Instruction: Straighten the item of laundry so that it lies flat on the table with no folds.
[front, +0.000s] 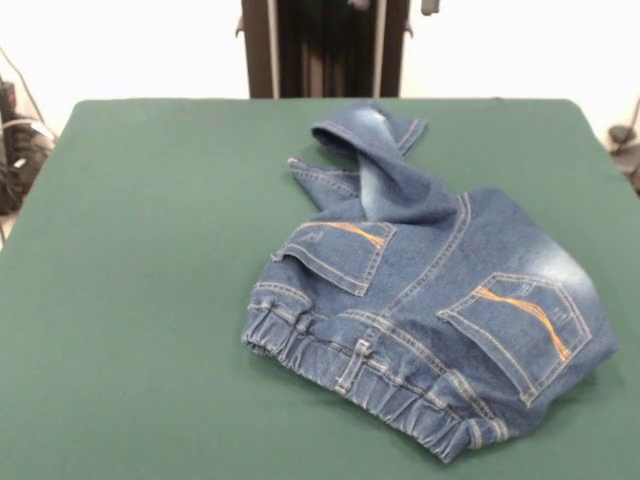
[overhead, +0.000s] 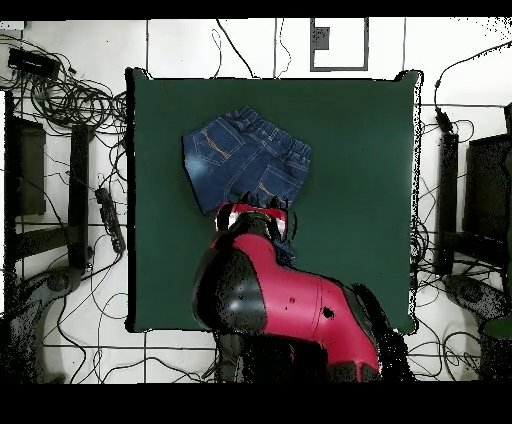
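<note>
Hand (overhead: 257, 214) above one crumpled jeans (front: 430, 300), one table (front: 150, 300).

In the overhead view the red and black arm (overhead: 285, 305) covers the jeans' (overhead: 245, 160) legs and the table's (overhead: 360, 140) near middle; the gripper shows at the arm's tip, over the jeans. The front view cuts off the table's near edge

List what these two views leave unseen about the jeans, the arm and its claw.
- Claw: in the overhead view it shows at the arm's tip; in the front view it cannot be made out. Open or shut is unknown.
- Jeans legs: the front view shows them bunched and folded under; the arm hides them from above.
- Table near edge: cut off by the front view's bottom.
</note>
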